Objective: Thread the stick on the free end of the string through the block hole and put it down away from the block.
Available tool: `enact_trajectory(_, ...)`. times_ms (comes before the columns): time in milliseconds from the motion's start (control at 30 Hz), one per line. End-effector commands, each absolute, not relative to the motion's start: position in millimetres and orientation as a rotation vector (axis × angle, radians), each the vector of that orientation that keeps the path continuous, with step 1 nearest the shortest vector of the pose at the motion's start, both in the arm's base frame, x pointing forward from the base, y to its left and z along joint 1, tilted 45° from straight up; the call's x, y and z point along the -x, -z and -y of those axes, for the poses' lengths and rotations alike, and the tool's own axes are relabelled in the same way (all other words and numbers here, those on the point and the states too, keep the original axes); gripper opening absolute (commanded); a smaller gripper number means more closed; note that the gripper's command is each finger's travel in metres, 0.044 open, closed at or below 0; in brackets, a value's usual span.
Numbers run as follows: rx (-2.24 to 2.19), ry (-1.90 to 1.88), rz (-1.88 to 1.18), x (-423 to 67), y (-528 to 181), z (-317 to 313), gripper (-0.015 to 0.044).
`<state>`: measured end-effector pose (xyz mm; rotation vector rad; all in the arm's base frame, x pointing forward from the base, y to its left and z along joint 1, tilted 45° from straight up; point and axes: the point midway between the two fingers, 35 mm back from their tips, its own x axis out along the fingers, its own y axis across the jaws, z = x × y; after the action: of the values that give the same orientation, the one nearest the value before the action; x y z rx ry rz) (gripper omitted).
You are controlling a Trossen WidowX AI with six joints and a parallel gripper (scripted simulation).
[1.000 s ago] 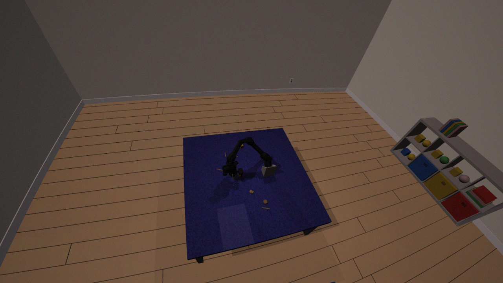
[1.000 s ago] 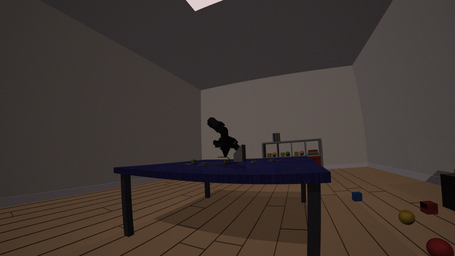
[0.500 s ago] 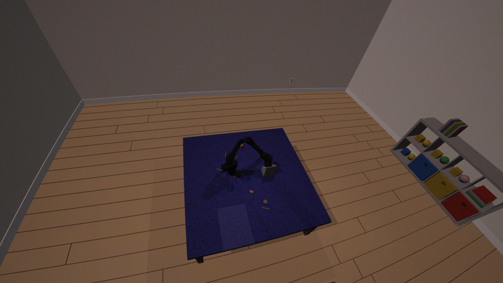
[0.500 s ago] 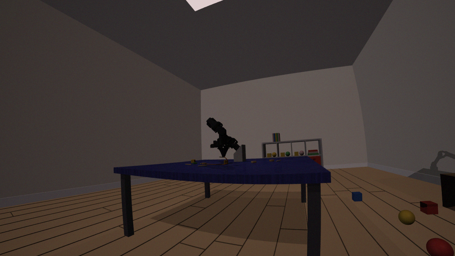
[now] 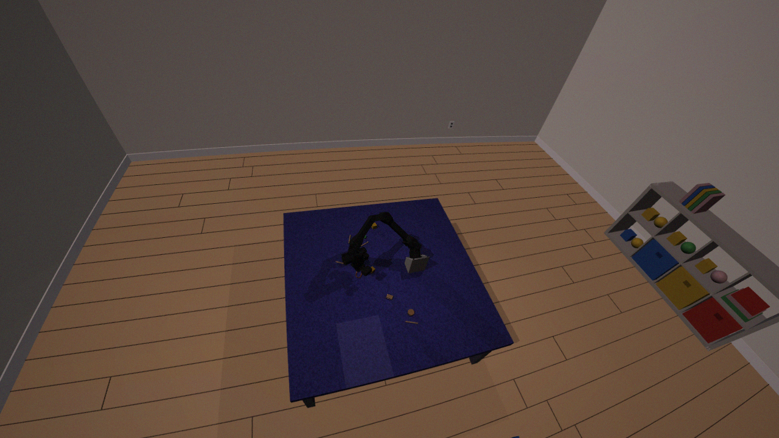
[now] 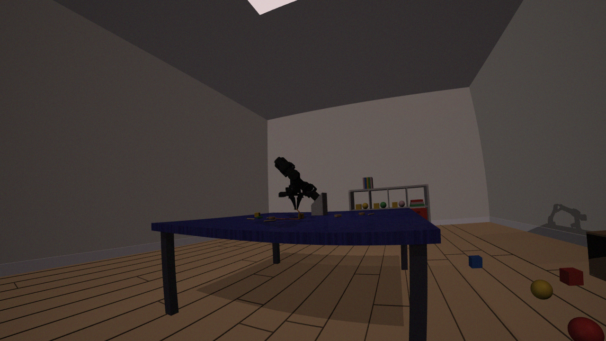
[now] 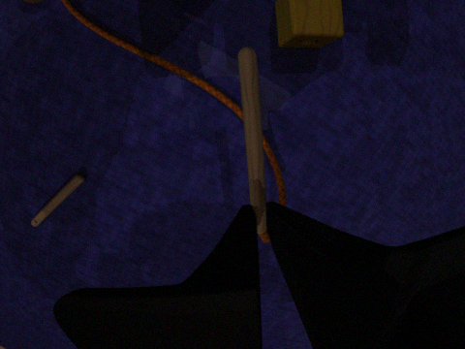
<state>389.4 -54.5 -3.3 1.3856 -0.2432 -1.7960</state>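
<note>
My gripper (image 7: 258, 212) (image 6: 296, 208) is shut on the thin wooden stick (image 7: 251, 111) near its string end and holds it above the blue table (image 5: 321, 348). In the wrist view the free end points up the picture. The orange string (image 7: 194, 79) (image 6: 286, 219) leaves the stick at the fingers and curves to the top left. The yellow wooden block (image 7: 310, 24) (image 6: 300, 215) (image 5: 372, 269) stands on the table, right of the stick's free end in the wrist view. Its hole cannot be made out clearly. The round button (image 6: 271, 218) lies at the string's other end.
A loose stick (image 7: 57, 201) lies left of the held stick. Another yellow block (image 5: 373, 225) (image 6: 257, 214) is further back in the top view. A small wooden piece (image 5: 389, 297), a wooden disc (image 5: 410, 312) and a loose stick (image 5: 411, 322) lie nearer the front. The arm's grey base (image 5: 416, 264) stands right.
</note>
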Motion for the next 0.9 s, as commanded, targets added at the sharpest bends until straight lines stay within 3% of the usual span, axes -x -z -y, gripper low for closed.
enact_trajectory(0, -1.393, 1.793, 0.255, -394, 3, 54, 0.0000)
enact_trajectory(867, -1.396, 1.791, 0.254, -425, 13, 43, 0.0000)
